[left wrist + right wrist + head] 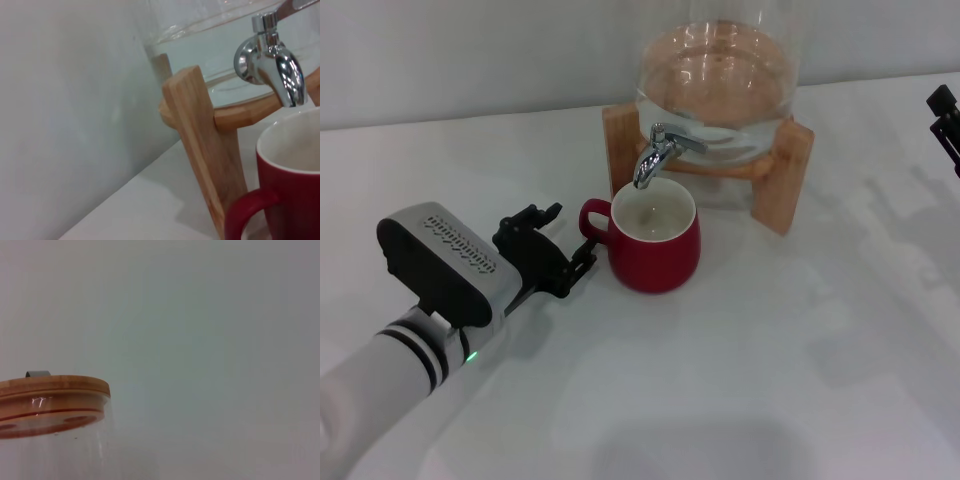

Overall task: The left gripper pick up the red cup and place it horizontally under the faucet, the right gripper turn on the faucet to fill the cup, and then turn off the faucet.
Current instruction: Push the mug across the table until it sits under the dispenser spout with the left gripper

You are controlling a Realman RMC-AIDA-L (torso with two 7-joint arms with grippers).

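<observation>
Lab: bare white table [740, 380], blank wall [210, 330]

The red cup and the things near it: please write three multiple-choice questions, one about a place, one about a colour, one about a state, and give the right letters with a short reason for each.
1. Where does the red cup stand?
A. under the spout of the faucet
B. behind the glass jar
C. on top of the wooden stand

2. What colour is the inside of the cup?
A. black
B. cream-white
C. blue

3. How does the left gripper relate to the cup?
A. it lifts the cup in the air
B. it is beside the handle, cup on the table
C. it is far away at the table edge

Answers: 1 A, the spout ends above the cup's mouth. 2 B, the pale inside shows in the head view. 3 B, the claw is at the handle side.
</observation>
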